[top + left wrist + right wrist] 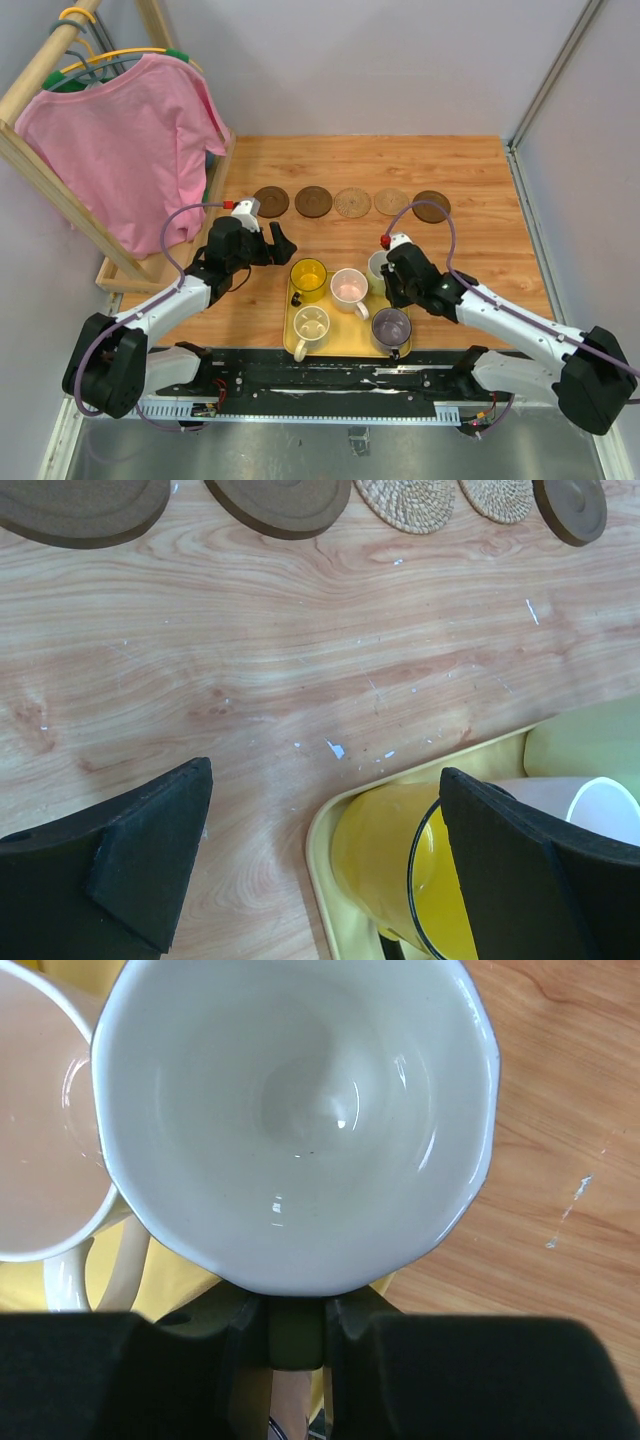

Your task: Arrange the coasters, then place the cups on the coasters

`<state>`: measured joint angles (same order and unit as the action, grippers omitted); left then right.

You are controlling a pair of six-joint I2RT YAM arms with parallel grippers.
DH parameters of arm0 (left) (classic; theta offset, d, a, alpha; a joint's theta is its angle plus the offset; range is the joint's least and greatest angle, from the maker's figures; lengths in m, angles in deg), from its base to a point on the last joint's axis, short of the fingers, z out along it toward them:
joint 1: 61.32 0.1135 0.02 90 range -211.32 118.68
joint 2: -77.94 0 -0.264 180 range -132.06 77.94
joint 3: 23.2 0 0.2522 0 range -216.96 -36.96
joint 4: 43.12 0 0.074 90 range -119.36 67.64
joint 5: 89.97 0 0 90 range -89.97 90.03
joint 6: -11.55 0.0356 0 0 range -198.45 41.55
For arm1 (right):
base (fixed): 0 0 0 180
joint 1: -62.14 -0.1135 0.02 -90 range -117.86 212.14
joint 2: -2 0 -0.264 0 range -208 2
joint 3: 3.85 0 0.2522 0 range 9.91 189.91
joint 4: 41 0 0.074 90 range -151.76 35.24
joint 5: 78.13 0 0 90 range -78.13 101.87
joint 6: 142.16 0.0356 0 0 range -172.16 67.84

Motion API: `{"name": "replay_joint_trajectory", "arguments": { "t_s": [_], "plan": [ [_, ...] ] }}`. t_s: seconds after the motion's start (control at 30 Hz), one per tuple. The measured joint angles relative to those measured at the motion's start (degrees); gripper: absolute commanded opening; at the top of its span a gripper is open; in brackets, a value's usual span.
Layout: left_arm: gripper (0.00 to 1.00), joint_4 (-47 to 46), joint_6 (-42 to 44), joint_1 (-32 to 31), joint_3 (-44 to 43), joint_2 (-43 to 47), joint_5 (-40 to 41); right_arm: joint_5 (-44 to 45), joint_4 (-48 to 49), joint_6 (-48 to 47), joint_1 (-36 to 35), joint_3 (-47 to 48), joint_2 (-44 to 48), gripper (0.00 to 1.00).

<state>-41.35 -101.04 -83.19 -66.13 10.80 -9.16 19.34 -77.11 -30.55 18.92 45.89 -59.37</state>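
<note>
1. From above, the right hand (pixel 388 275) covers part of the pale green cup (pixel 376 262). We see the left part of its rim, inside and outer wall, over the far right corner of the yellow tray (pixel 348 335). We cannot tell whether it rests there or is lifted.
2. In the right wrist view that cup's mouth fills the frame, so its outer wall and base are out of sight. The pinkish cup (pixel 30 1110) beside it is cut off by the left edge.
3. The right hand is pinching the pale green cup's handle, a thin green strip between the dark fingers (pixel 350 1325). The handle points straight back at the hand.
4. The left hand (pixel 325 780) is spread wide and holds nothing. It hangs over the bare worktop (pixel 300 660) at the tray's far left corner. One finger (pixel 520 860) hides part of the yellow cup (pixel 385 870).
5. The coasters (pixel 352 203) are clipped by the top edge of the left wrist view but whole from above. They lie flat in a row of five running left to right beyond the tray: dark, dark, tan, tan, dark.
6. All cups stand mouth up. The cream cup (pixel 311 323) sits near left on the tray, its handle pointing toward the near edge. The purple-grey cup (pixel 390 326) sits near right, and its handle points toward the near edge.
</note>
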Motion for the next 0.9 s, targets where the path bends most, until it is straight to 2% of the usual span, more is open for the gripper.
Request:
{"name": "replay_joint_trajectory", "arguments": {
  "t_s": [0.27,0.6,0.9],
  "plan": [
    [1.00,0.0,0.0,0.0,0.0,0.0,0.7,4.9,-2.1,-2.2,-1.3,0.6,3.0,0.01],
    [1.00,0.2,0.0,0.0,-0.2,0.1,1.6,13.8,-1.9,-7.7,-0.1,6.6,6.5,0.01],
    [1.00,0.7,0.2,0.0,-4.3,-1.6,4.2,10.3,2.9,-13.7,18.8,11.9,-2.4,0.01]
  ]
}}
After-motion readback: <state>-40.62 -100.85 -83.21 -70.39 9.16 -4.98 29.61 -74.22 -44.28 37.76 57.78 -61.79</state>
